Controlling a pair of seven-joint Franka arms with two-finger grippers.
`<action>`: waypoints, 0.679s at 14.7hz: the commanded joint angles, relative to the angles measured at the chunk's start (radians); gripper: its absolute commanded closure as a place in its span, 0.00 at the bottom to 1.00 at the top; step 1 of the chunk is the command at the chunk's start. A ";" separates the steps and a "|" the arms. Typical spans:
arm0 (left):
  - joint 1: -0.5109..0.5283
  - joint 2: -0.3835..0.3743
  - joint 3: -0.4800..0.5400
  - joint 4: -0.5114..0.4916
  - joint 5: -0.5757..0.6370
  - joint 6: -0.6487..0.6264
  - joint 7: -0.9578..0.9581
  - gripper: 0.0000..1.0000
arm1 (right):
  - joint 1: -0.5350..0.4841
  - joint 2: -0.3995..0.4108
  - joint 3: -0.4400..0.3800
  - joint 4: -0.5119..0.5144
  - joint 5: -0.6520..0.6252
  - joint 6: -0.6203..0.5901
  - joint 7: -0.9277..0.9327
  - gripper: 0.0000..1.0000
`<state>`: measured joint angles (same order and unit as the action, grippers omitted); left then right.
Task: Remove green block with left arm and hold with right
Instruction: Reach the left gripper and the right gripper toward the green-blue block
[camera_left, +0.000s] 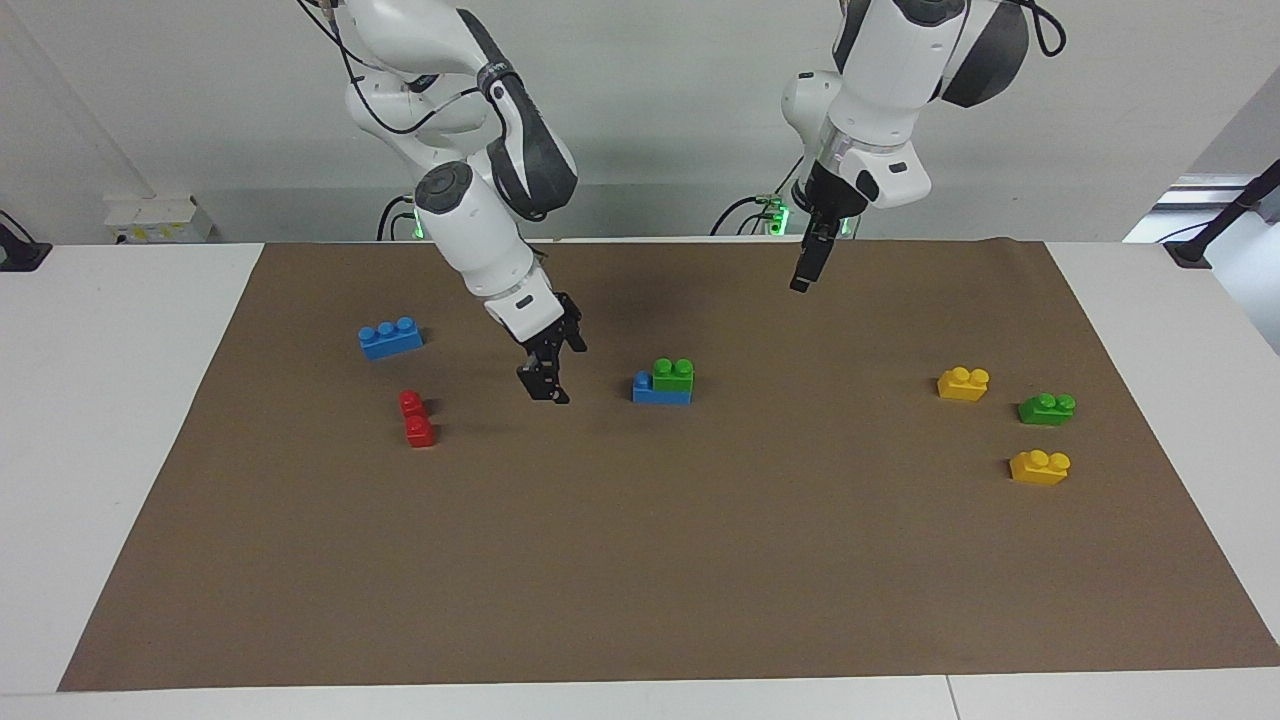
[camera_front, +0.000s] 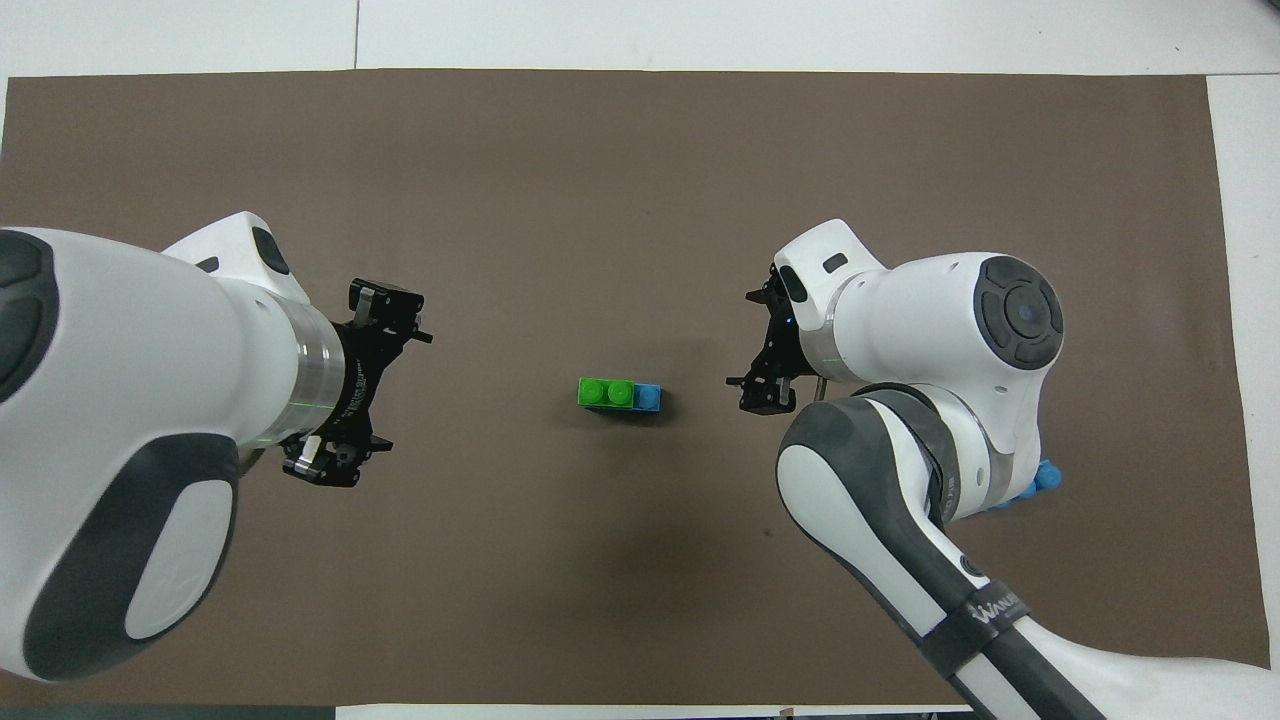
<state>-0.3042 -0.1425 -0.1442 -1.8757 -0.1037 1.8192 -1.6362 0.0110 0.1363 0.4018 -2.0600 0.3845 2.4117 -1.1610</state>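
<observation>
The green block (camera_left: 673, 373) (camera_front: 605, 392), a two-stud brick, sits on top of a blue three-stud brick (camera_left: 660, 391) (camera_front: 648, 398) near the middle of the brown mat (camera_left: 640, 560) (camera_front: 640, 180) that covers the counter (camera_left: 110, 400). It covers two of the blue brick's studs, leaving the stud toward the right arm's end bare.

The right gripper (camera_left: 545, 385) (camera_front: 768, 392) hangs low above the mat, beside the stacked pair toward the right arm's end, apart from both bricks and holding nothing. Its fingers are apart.

The left gripper (camera_left: 805, 270) (camera_front: 345, 390) is raised above the mat, toward the left arm's end, well apart from the stack and holding nothing. In the overhead view its fingers (camera_front: 385, 300) stand apart.

Other bricks lie on the mat. Toward the right arm's end: a second blue three-stud brick (camera_left: 390, 338) (camera_front: 1035, 482), largely hidden by the right arm in the overhead view, and a red brick (camera_left: 416, 419) farther from the robots. Toward the left arm's end: a yellow brick (camera_left: 963, 383), a second green two-stud brick (camera_left: 1046, 408) beside it, and another yellow brick (camera_left: 1039, 467) farther from the robots.
</observation>
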 joint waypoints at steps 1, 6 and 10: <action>-0.044 -0.029 0.014 -0.071 -0.011 0.089 -0.160 0.00 | -0.022 0.000 0.017 -0.025 0.095 0.039 -0.078 0.00; -0.110 0.024 0.014 -0.114 -0.011 0.222 -0.301 0.00 | -0.016 0.020 0.055 -0.103 0.249 0.161 -0.305 0.00; -0.147 0.098 0.015 -0.109 -0.010 0.258 -0.364 0.00 | 0.009 0.058 0.063 -0.127 0.287 0.248 -0.442 0.00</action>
<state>-0.4235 -0.0744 -0.1447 -1.9815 -0.1037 2.0483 -1.9628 0.0165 0.1798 0.4496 -2.1665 0.6432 2.6112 -1.5402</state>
